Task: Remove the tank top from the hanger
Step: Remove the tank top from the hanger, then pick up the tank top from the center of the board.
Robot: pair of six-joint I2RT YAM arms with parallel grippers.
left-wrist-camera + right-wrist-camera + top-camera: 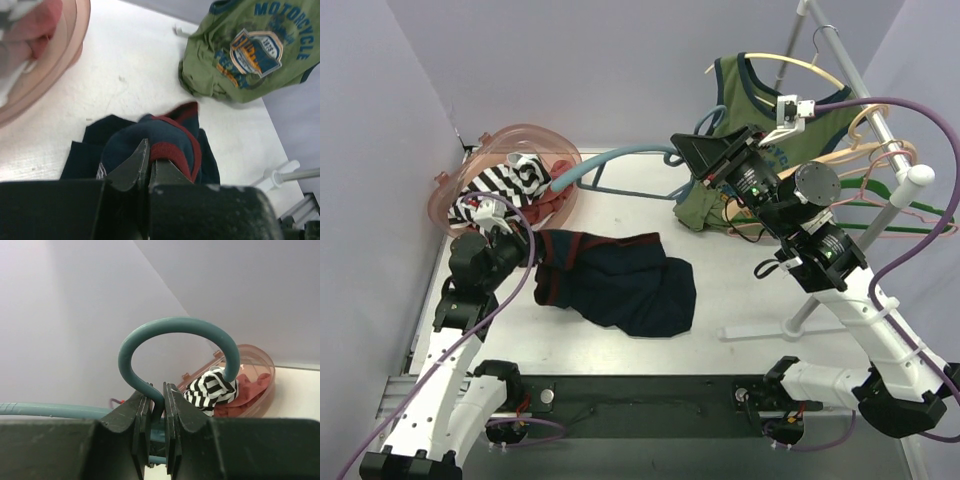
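Note:
The tank top point(620, 285), navy with red trim, lies crumpled on the white table. My left gripper point(525, 250) is shut on its red-edged hem at the garment's left end; in the left wrist view the trim point(172, 150) sits pinched between the jaws of that gripper point(150, 160). The teal hanger point(610, 160) hangs in the air behind the garment, apart from it and bare. My right gripper point(685, 150) is shut on the neck just below its hook point(165, 330), where the right gripper point(156, 400) clamps it from both sides.
A pink basket point(500, 150) with a striped cloth point(510, 175) and red clothes stands at the back left. A green shirt point(740, 150) hangs on a cream hanger from the white rack point(890, 140) at the right, which carries several more hangers; its foot reaches onto the table.

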